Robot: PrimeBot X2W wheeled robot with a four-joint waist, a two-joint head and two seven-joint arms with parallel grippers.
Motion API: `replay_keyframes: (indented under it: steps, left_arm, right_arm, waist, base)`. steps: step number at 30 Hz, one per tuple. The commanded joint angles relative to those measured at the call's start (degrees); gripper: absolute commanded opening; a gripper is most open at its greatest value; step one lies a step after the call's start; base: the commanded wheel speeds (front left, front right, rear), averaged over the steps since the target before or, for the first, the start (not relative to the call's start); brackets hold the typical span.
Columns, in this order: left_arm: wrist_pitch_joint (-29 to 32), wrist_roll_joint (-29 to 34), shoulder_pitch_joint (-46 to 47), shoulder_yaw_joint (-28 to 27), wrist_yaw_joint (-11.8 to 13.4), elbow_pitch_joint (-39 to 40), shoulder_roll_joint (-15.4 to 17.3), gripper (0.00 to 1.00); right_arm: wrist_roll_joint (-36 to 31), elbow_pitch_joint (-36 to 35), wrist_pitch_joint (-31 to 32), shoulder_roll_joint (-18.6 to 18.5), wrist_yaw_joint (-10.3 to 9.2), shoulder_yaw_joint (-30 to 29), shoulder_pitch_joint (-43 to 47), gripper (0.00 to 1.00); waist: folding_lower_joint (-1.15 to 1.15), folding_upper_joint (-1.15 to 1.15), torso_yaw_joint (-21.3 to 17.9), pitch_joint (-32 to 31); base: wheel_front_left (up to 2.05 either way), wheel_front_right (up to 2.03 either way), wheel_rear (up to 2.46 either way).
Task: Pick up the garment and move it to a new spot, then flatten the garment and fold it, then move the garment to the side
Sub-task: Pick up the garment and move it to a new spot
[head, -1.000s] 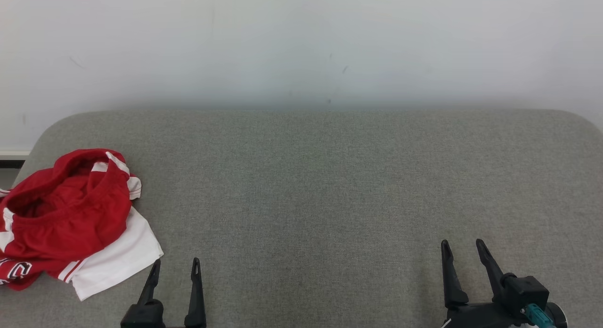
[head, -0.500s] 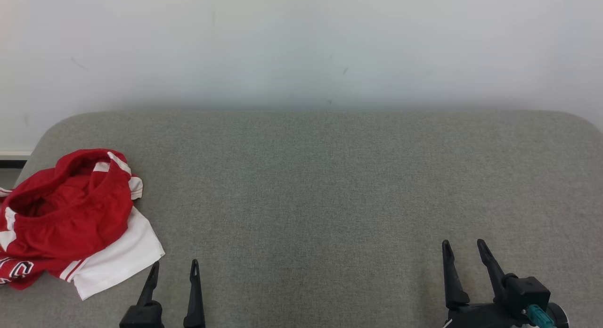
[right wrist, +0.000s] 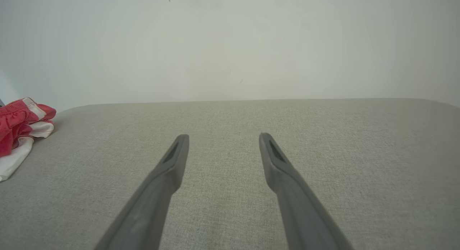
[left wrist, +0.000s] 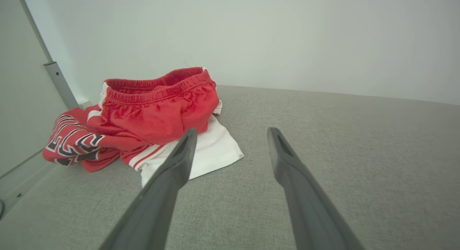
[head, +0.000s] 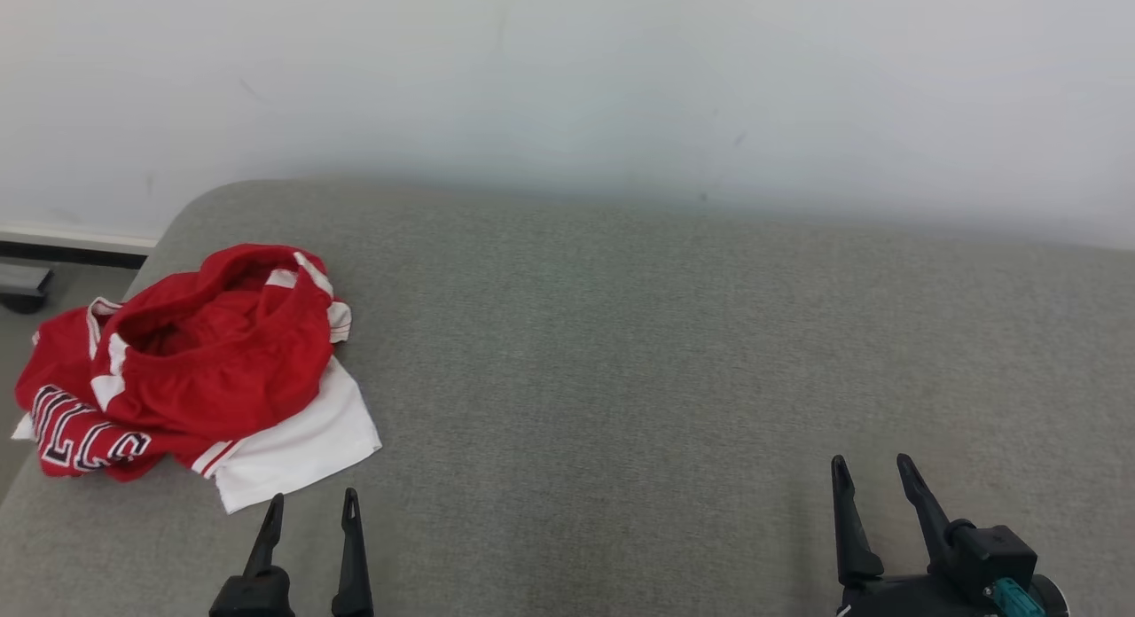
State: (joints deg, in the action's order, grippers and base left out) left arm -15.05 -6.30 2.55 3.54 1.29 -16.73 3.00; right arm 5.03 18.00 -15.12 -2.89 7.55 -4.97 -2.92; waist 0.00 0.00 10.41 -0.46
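The garment (head: 204,378) is a crumpled pair of red and white shorts with black-edged lettering, lying at the left end of the grey cushion (head: 638,351). In the left wrist view the garment (left wrist: 143,113) bunches up with its elastic waistband on top, just ahead and left of the fingers. My left gripper (head: 312,507) is open, a short way in front of the garment's white corner, not touching it. My right gripper (head: 871,471) is open over bare fabric at the lower right. The right wrist view has the garment (right wrist: 18,131) at its far left edge.
A pale wall (head: 567,76) rises behind the cushion. The cushion's rounded left edge drops to the floor, where a dark baseboard strip (head: 71,249) runs. A grey metal post (left wrist: 59,83) stands left of the garment in the left wrist view.
The head camera has turned left, so the whole picture has shifted right and more of the garment's lettered side shows. Both grippers stay open and the garment lies as before.
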Motion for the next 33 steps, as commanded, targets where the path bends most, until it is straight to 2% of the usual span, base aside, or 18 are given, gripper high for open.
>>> replay_keyframes:
  steps: [1, 10, 17, 23, 33]
  left_arm:
    - [-0.2, 0.2, -0.5, -0.1, 0.0, -0.1, 0.0, 1.00]
    - [-0.2, -0.1, -1.4, -1.8, 0.0, -0.7, 0.3, 1.00]
    - [-0.2, 0.1, -2.5, -3.2, 0.2, -0.7, 0.6, 1.00]
    - [-0.2, -0.4, -3.7, -5.2, 1.1, 0.6, 0.5, 1.00]
    - [-0.2, -0.8, -5.0, -6.6, 1.7, 2.0, 0.2, 1.00]
  right_arm:
    - [0.4, 0.0, -0.1, 0.0, -0.12, 0.1, 0.6, 1.00]
    - [1.6, 0.9, -0.1, 0.0, -0.12, 1.8, 0.8, 1.00]
    - [2.2, 0.8, -0.1, 0.0, -0.12, 3.6, 0.3, 1.00]
    - [0.8, 1.5, -0.1, 0.0, -0.12, 6.1, -1.3, 1.00]
    - [-0.4, 2.5, -0.1, 0.0, -0.12, 7.2, -2.7, 1.00]
  waist:
    - [0.00, 0.00, 3.6, -0.4]
    - [0.00, 0.00, 12.9, -1.3]
    - [0.00, 0.00, 18.3, -1.6]
    - [0.00, 0.00, 19.3, -0.4]
    - [0.00, 0.00, 19.3, -0.2]
  base:
    - [0.00, 0.00, 0.00]
    - [0.00, 0.00, 0.00]
    - [0.00, 0.00, 0.00]
    - [0.00, 0.00, 0.00]
    - [0.00, 0.00, 0.00]
